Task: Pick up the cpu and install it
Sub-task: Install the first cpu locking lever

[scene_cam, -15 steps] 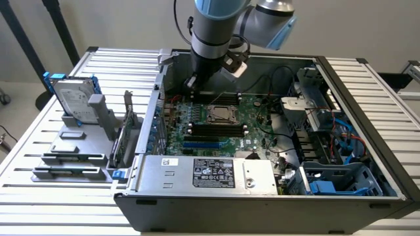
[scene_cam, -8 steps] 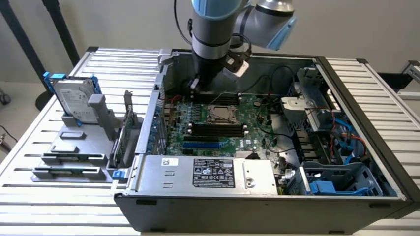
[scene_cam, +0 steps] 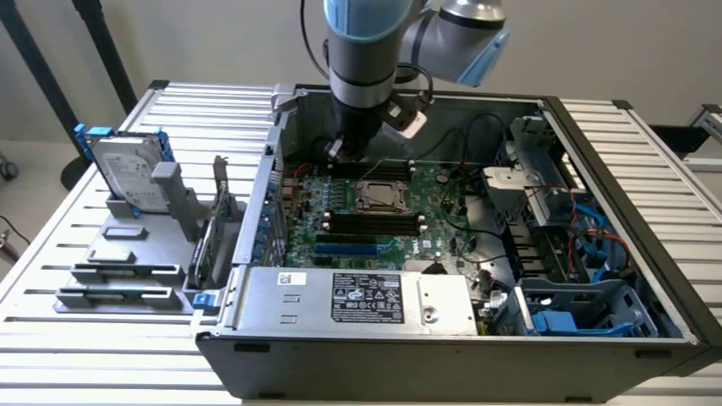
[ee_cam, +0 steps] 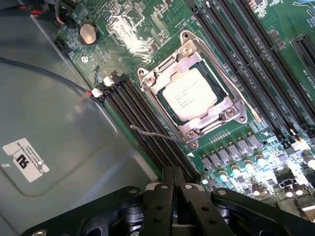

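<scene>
Wrist view | one cpu (ee_cam: 189, 94) seated in socket (ee_cam: 227, 112) | one gripper (ee_cam: 174, 173) pressed together, empty

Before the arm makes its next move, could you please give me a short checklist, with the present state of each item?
1. The cpu sits flat in its socket, printed side up: ok.
2. The metal frame lies over the edges of the cpu: ok.
3. The retention lever is latched: cannot tell.
4. The gripper is shut and holds nothing: ok.
5. The gripper is apart from the cpu, above the memory slots beside the socket: ok.
6. The black cable lies against the case wall, away from the gripper: ok.
</scene>
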Controlling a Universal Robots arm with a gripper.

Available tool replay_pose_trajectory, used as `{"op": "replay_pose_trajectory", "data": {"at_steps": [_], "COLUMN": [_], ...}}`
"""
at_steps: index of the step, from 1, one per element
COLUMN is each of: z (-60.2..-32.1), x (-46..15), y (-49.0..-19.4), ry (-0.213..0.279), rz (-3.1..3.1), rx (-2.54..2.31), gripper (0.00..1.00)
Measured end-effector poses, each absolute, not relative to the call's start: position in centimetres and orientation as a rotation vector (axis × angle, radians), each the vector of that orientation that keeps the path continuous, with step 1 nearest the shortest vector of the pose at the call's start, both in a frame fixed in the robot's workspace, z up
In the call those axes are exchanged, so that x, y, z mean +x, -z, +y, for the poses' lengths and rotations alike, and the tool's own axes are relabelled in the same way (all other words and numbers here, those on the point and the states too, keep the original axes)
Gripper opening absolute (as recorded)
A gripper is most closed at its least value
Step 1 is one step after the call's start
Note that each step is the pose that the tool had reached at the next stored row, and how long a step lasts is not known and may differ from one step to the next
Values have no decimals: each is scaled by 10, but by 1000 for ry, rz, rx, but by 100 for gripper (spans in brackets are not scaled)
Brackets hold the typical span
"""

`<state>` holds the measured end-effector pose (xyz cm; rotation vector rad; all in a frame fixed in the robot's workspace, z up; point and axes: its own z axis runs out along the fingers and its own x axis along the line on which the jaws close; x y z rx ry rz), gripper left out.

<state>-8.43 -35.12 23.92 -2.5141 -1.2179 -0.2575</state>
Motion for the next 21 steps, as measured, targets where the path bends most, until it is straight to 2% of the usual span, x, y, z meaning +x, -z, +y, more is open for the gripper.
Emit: {"op": "replay_pose_trajectory", "data": {"at_steps": [10,21], "z": [-346,-337], "x": [-84,-85], "y": [-231,-219], "ry": [279,270], "rz": [-1193,-1216], "rx": [-2559,-2599], "gripper": [11,11]}}
